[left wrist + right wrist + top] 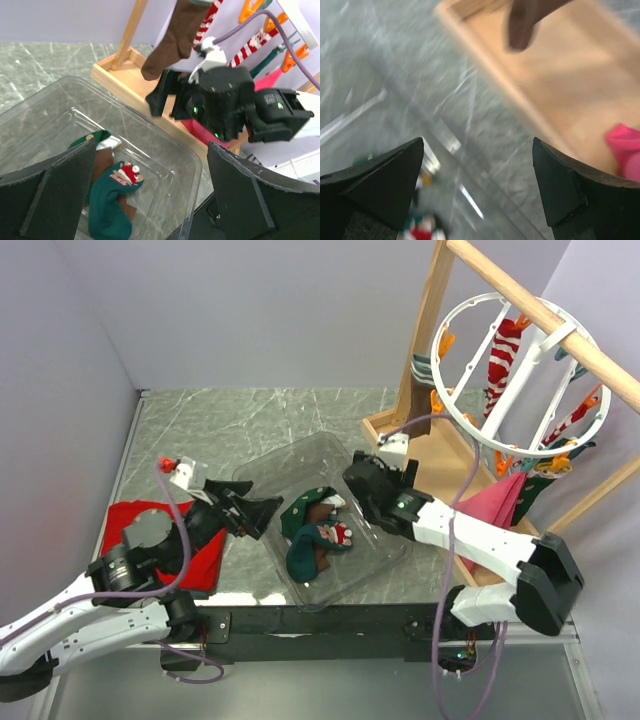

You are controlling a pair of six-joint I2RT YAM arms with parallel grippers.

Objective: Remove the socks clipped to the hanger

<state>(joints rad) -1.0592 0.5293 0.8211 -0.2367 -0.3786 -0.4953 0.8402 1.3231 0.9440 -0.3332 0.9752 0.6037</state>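
Observation:
The white ring hanger hangs from a wooden rail at the right. Red-and-white striped socks, a dark green sock and a pink sock hang from its pegs. Two dark green socks lie in a clear tray; they also show in the left wrist view. My left gripper is open and empty at the tray's left rim. My right gripper is open and empty over the tray's far right corner. A brown-toed sock hangs above it. The right wrist view is blurred.
The wooden rail stands on a wooden base tray at the right. A flat folded red cloth lies under my left arm. Grey walls close in the left and back of the marble table.

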